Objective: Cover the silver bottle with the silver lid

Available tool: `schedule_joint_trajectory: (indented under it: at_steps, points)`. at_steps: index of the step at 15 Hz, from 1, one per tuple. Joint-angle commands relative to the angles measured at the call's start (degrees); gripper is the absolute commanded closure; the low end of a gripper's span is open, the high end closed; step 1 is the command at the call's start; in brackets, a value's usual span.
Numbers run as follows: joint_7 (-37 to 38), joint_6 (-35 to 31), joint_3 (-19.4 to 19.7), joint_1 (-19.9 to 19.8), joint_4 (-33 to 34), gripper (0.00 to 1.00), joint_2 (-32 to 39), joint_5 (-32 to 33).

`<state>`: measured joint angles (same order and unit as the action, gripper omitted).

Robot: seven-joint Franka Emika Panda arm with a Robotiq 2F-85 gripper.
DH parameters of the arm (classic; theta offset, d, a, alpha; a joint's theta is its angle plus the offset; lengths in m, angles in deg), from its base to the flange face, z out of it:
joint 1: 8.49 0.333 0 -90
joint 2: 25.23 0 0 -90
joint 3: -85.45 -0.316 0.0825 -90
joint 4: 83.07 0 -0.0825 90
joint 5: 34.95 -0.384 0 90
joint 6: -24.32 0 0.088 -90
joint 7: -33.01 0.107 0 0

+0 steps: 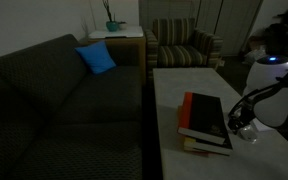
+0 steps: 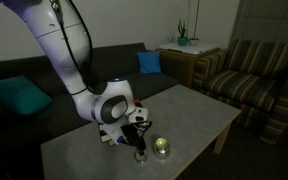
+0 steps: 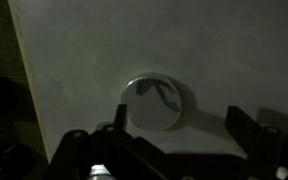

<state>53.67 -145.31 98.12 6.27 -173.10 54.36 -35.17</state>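
The silver bottle (image 2: 162, 148) is a small, short, shiny thing with pale glints on the pale table (image 2: 199, 110). It stands just beside my gripper (image 2: 140, 148). In the wrist view I look down on a round, mirror-like silver face (image 3: 152, 102). I cannot tell whether this is the silver lid lying alone or sitting on the bottle. It lies a little beyond my gripper (image 3: 162, 132), roughly in line with the gap. The dark fingers (image 3: 246, 125) stand wide apart with nothing between them, so the gripper is open. The room is dim.
A red-and-black book stack (image 1: 206, 118) lies on the table close to the gripper (image 1: 244, 122). A dark sofa (image 1: 54, 90) with a blue cushion (image 1: 96, 58) runs along one side. A striped armchair (image 1: 184, 45) stands past the far end. The table's edge (image 3: 24, 95) shows in the wrist view.
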Motion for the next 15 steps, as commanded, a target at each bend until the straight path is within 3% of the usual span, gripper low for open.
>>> schedule_joint_trajectory:
  at_steps: [1,8,10,11,15]
  points:
    - [-1.11,-3.32,0.31,-0.03,-4.93,0.00,-1.84,-1.79]
    - [-7.62,-11.63,-3.82,-7.72,2.32,0.00,4.95,-1.20]
    - [-10.07,-12.03,-5.68,-10.33,5.38,0.00,6.82,-0.86]
    - [-11.49,-12.44,-6.75,-11.43,2.98,0.00,4.52,-0.39]
    - [-15.26,-11.28,-9.90,-14.77,5.05,0.00,4.78,-0.04]
